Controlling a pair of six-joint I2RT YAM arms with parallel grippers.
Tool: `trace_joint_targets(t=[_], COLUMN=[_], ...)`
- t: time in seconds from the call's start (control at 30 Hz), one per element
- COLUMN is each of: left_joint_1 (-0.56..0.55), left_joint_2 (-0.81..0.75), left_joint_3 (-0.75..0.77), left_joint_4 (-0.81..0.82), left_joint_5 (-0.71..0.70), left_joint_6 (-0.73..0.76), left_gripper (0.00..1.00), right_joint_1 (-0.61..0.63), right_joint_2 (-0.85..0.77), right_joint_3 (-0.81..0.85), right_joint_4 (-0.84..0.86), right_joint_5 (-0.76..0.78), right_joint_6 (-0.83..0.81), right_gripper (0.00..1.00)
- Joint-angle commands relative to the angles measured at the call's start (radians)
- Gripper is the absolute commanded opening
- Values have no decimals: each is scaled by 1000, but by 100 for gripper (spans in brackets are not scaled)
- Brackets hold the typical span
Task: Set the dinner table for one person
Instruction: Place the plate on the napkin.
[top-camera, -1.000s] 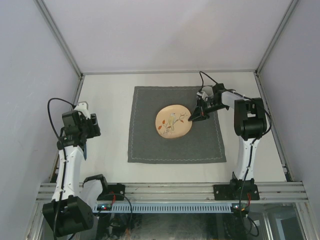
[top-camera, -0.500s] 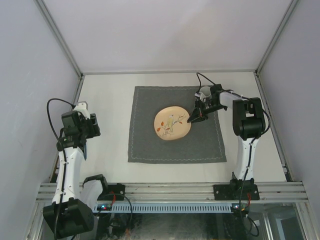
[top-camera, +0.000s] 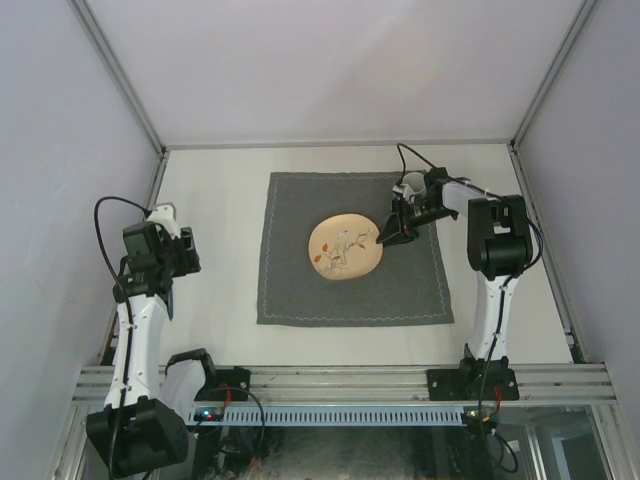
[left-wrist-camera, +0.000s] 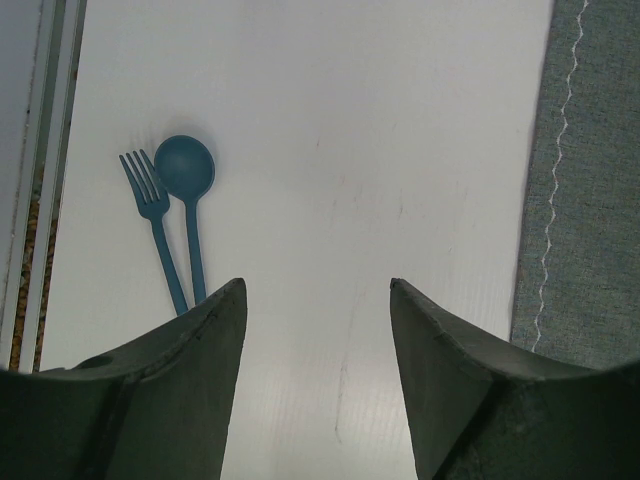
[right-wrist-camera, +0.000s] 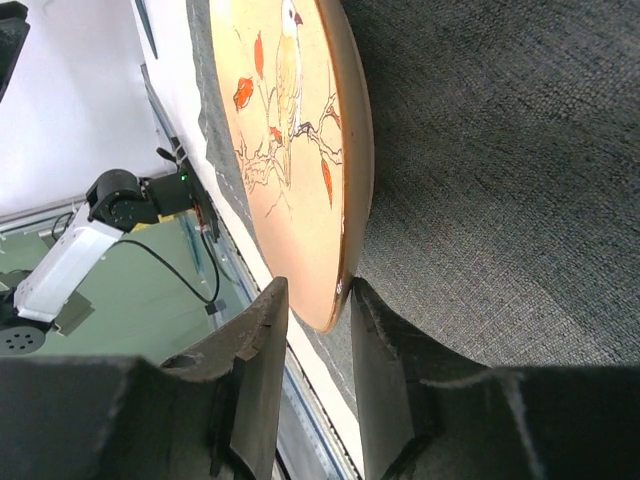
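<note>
Off-white and flat, the table (top-camera: 210, 200) fills the booth floor between metal rail edges, with a dark grey stitched placemat (top-camera: 300, 290) at its middle. Only the left wrist view shows the blue fork (left-wrist-camera: 152, 215) and blue spoon (left-wrist-camera: 187, 190), lying side by side on bare table left of the placemat; there the left pincer (left-wrist-camera: 318, 330) hangs wide apart above the table. On the placemat sits a tan plate (top-camera: 345, 246). The right wrist view reveals its painted bird and red leaves, and the right pincer (right-wrist-camera: 318, 290) narrowly parted astride the plate's rim.
</note>
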Motion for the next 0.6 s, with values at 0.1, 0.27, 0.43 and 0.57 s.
trace_joint_targets(t=[0.1,0.27,0.43,0.57], left_joint_1=[4,5,4,3], left_joint_2=[-8,-8,-14,-12], left_joint_3=[-13,-9,-5,2], left_joint_4=[15,14,7,2], left_joint_5=[14,16,12,11], left_joint_6=[14,14,15,15], left_gripper=[64,64,64,64], right_joint_1=[0,12,23,28], right_joint_2=[-81,-100,-101,-116], right_joint_3=[59,98,145,198], right_joint_4=[-67,-98,-136,-165], right_joint_5=[-22,-18,-23,-22], right_joint_6=[-5,-27,-50,-70], right_gripper=[30,30,30,30])
